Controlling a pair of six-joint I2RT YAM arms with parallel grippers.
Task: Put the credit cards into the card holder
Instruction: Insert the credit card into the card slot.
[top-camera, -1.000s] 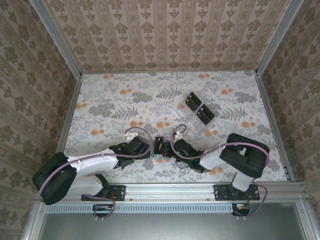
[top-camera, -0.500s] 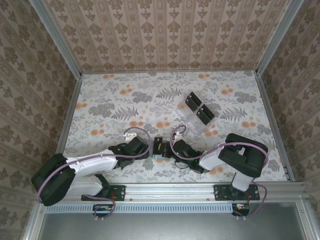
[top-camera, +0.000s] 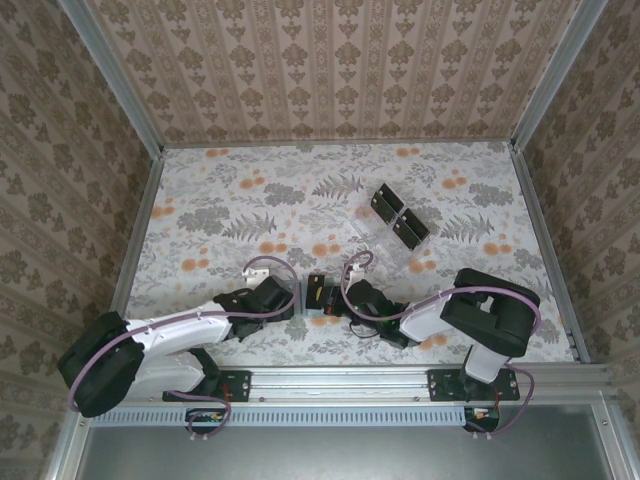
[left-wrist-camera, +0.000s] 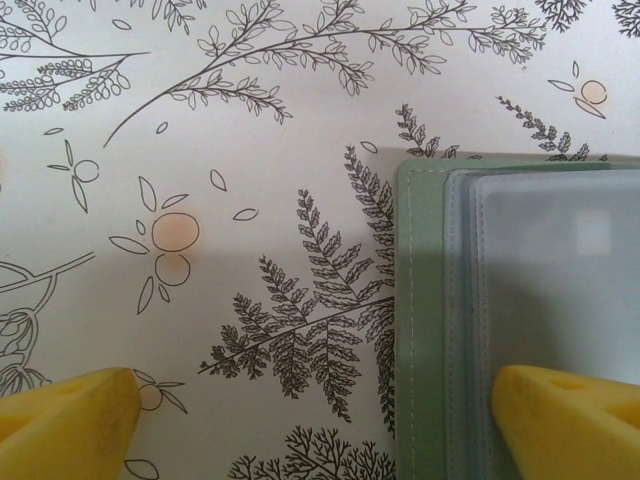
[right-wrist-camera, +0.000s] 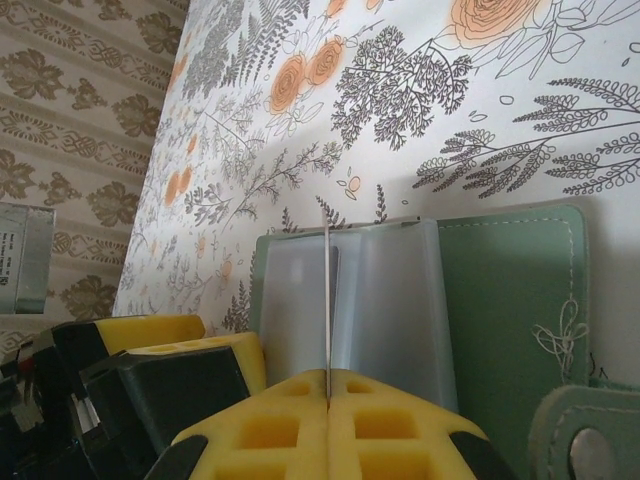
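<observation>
Now the right hand (right-wrist-camera: 328, 398) pinches one thin black card (right-wrist-camera: 327, 290) over the flat green folding wallet (right-wrist-camera: 505, 300), by the near edge of the worktop (top-camera: 200, 230). The left hand (left-wrist-camera: 320, 420) is spread wide. Next, it probably must slide into a slot (right-wrist-camera: 392, 300).

My left fingers (left-wrist-camera: 68, 418) are bright yellow, and my right fingers (right-wrist-camera: 400, 425) are the same yellow. The card holder (left-wrist-camera: 420, 300) is sage green with a paler stitched line along its edge; its inner sleeves (left-wrist-camera: 560, 270) are a milky blue-grey. The credit card (right-wrist-camera: 327, 290) between my right fingers shows as a thin grey edge; the other credit cards (top-camera: 386, 203) are black. The tablecloth (top-camera: 250, 200) is white, printed with grey ferns and orange blossoms. The walls (top-camera: 340, 70) wear beige-and-brown striped damask. My left arm (top-camera: 190, 325) and right arm (top-camera: 428, 314) are white and black, with lilac cables (top-camera: 272, 262).
</observation>
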